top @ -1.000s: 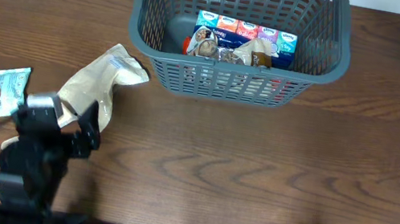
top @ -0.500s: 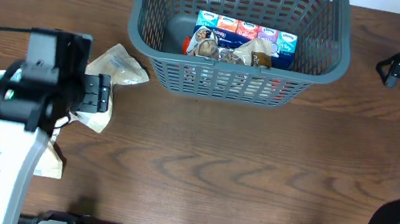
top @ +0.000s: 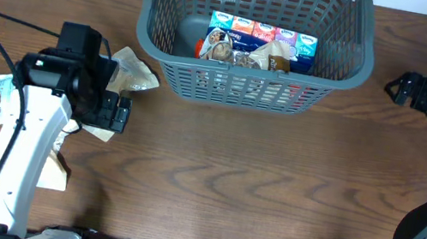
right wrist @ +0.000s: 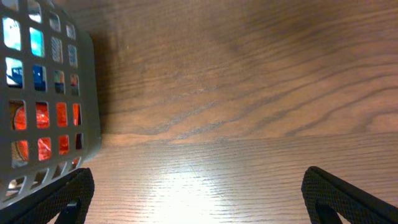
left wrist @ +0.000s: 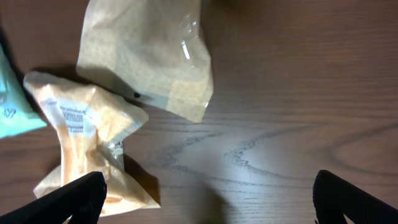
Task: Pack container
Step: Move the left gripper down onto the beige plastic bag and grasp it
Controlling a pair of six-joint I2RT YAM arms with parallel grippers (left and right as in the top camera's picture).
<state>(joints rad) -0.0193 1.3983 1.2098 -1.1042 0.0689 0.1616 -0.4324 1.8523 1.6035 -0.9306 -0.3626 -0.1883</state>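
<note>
Overhead, our left gripper [top: 116,112], wide open and empty, hangs just lower left of the tan pouch [top: 133,71] on the desk [top: 271,190]. The basket [top: 248,69] sits top centre, and our right gripper [top: 397,85] gapes empty at far right.

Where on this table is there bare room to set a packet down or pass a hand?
The wide stretch of table in front of the container is bare, and so is the strip between its right wall and the right gripper. Crowded: left of it, where packets lie by the left gripper.
</note>
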